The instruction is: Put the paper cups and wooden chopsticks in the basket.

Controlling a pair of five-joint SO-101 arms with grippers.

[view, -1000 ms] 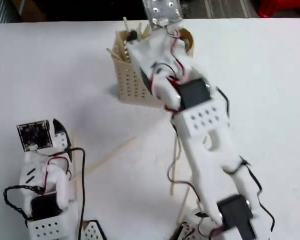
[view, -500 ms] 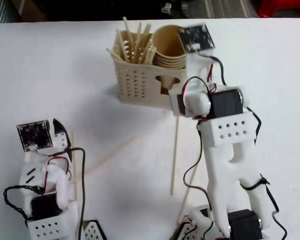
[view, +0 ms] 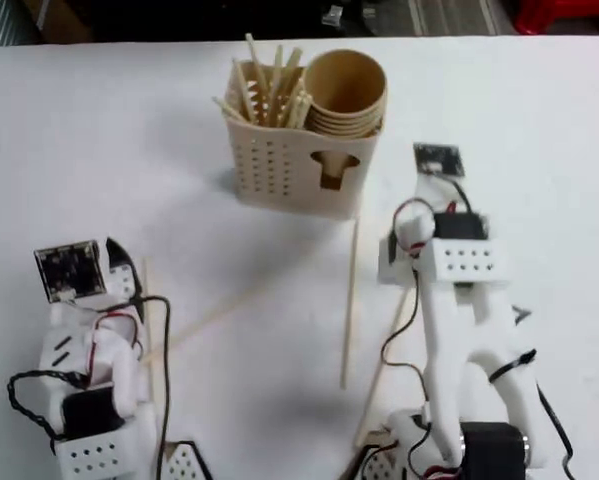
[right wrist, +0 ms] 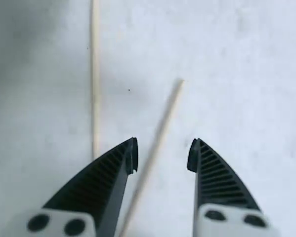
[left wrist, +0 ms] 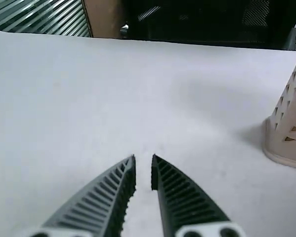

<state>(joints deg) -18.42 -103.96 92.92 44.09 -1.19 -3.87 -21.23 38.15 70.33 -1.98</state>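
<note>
Your right gripper sits partly open, straddling a loose chopstick near the front edge of the tabletop. Your left gripper is nearly closed and empty. The basket by the back edge holds the paper cups.

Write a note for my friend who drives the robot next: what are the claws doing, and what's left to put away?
Left gripper: almost shut, empty, above the table.
Right gripper: open over a loose chopstick, not gripping it.
Done: cups and several chopsticks stand in the basket.
Left to do: at least three chopsticks lie on the table.
</note>
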